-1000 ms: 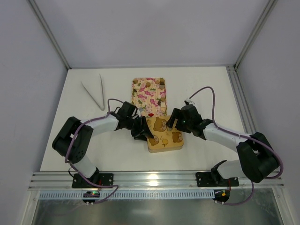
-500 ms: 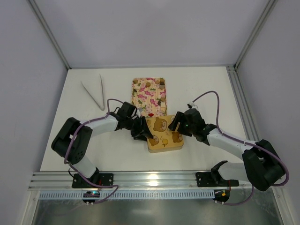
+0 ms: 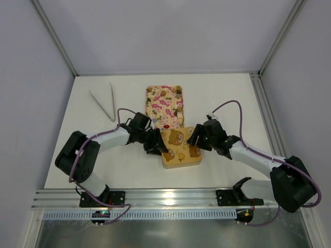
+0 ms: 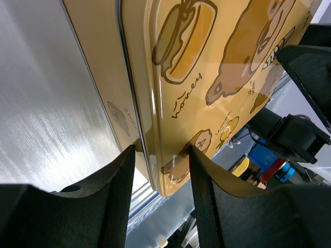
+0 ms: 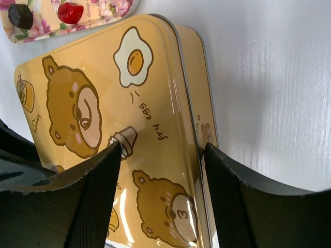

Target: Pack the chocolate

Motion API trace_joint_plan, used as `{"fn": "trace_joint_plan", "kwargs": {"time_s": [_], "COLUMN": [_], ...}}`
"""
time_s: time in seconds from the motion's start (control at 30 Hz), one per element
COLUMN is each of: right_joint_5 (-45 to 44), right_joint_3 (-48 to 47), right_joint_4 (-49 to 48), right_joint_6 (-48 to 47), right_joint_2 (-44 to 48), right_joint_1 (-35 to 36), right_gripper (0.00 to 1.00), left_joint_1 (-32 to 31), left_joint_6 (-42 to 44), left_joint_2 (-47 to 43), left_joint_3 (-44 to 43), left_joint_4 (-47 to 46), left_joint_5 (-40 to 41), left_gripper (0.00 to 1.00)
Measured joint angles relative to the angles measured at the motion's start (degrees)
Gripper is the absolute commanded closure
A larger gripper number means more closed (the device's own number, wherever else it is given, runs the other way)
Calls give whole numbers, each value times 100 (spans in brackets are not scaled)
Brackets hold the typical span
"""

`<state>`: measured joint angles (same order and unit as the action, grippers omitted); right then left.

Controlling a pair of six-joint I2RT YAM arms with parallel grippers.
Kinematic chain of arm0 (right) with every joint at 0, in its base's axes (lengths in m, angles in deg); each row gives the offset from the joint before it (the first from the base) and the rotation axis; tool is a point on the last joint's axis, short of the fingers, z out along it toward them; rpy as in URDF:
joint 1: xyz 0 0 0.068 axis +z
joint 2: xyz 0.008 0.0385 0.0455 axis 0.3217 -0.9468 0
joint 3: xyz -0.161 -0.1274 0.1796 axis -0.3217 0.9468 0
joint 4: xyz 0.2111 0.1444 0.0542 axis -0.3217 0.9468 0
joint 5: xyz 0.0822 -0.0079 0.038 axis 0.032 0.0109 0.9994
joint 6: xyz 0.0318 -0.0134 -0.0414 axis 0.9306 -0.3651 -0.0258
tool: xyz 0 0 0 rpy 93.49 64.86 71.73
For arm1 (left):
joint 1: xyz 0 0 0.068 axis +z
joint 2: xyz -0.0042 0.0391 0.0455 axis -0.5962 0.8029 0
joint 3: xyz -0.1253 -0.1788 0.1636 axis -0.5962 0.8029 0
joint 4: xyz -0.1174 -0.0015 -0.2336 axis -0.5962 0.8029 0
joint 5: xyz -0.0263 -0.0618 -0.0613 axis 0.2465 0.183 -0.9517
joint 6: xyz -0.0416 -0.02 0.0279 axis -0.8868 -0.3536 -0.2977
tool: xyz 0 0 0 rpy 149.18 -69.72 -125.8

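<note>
While the tin [image 3: 181,149] sits near the middle of the table [image 3: 222,98] with its bear-printed lid on, you have both arms reaching in to it from opposite sides. Your left gripper [image 4: 160,150] is at the tin's left edge: in its wrist view one finger lies against the side wall and the other presses on the lid's top, so the rim is pinched between them. Your right gripper [image 5: 160,150] is at the tin's right edge with its fingers spread. One finger hangs over the lid beside the small bottle drawing, and the other is out past the side wall, over the bare table. You cannot tell from these views whether either finger touches the metal. The chocolate [image 5: 19,15] is on the floral tray [image 3: 165,109], which lies just behind the tin, its near end close to the tin's far edge. From above you see several small brown pieces scattered over the tray, mostly toward its far end. The right wrist view shows one dark piece and a red piece [image 5: 70,11] at the tray's near end, both close to the tin's corner. A pair of tongs [image 3: 112,101] lies on the table well to the left of the tray, apart from both arms.
</note>
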<state>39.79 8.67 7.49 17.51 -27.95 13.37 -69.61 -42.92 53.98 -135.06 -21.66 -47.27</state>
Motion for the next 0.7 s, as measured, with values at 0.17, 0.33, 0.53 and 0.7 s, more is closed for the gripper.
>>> {"fn": "trace_joint_plan", "kwargs": {"time_s": [0.17, 0.33, 0.53, 0.7], "right_joint_5": [50, 57, 103, 149], "right_joint_3": [-4, -85, -146, -179], "right_joint_4": [273, 573, 789, 960], "right_joint_6": [2, -4, -7, -7], "right_joint_2": [157, 236, 275, 326], "right_joint_1": [37, 70, 92, 127], "right_gripper": [43, 43, 44, 44], "left_joint_1": [-4, -13, -13, -13], "left_joint_6": [13, 26, 118, 190], "left_joint_2": [-52, -68, -68, -74], "left_joint_3": [0, -24, -125, -203], "left_joint_4": [48, 98, 216, 304], "left_joint_5": [96, 160, 273, 382], "left_gripper": [54, 54, 52, 50]}}
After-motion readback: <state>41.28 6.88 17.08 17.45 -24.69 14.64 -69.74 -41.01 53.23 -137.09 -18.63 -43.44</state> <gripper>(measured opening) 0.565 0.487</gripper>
